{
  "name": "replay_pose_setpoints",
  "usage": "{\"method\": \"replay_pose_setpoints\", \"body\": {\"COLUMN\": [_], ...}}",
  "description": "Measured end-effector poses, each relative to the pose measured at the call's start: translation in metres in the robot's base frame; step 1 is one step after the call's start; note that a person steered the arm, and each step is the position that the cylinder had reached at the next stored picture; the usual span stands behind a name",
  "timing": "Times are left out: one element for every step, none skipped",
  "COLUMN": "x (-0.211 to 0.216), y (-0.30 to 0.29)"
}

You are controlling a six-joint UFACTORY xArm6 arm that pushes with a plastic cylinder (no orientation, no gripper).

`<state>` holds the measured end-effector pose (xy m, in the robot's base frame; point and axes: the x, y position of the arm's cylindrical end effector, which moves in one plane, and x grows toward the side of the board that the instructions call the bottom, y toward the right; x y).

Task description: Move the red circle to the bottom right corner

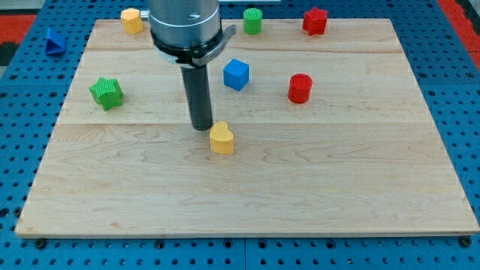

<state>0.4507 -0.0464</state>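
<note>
Yellow heart block (221,139) lay nearest, touching my tip (201,127) on its left.
No claw was fitted, so no grip state; red circle (299,88) stood well apart, upper right on the bench (247,202); approach seemingly pending; next, get behind it and push toward the bottom-right corner.

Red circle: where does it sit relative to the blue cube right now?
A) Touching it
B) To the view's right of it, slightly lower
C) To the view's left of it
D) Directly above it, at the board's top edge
B: the red circle stands apart from the blue cube, to the view's right and a little lower, while my tip is over by the yellow heart.
</note>
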Motion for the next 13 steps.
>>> {"method": "replay_pose_setpoints", "body": {"x": [0.024,0.052,0.037,-0.015,-0.051,-0.07,-0.082,-0.082,-0.107,-0.109,-0.031,-0.021,-0.042], "y": [0.049,0.052,0.052,0.059,0.08,0.114,0.136,0.18,0.173,0.2,0.231,0.239,0.236]}}
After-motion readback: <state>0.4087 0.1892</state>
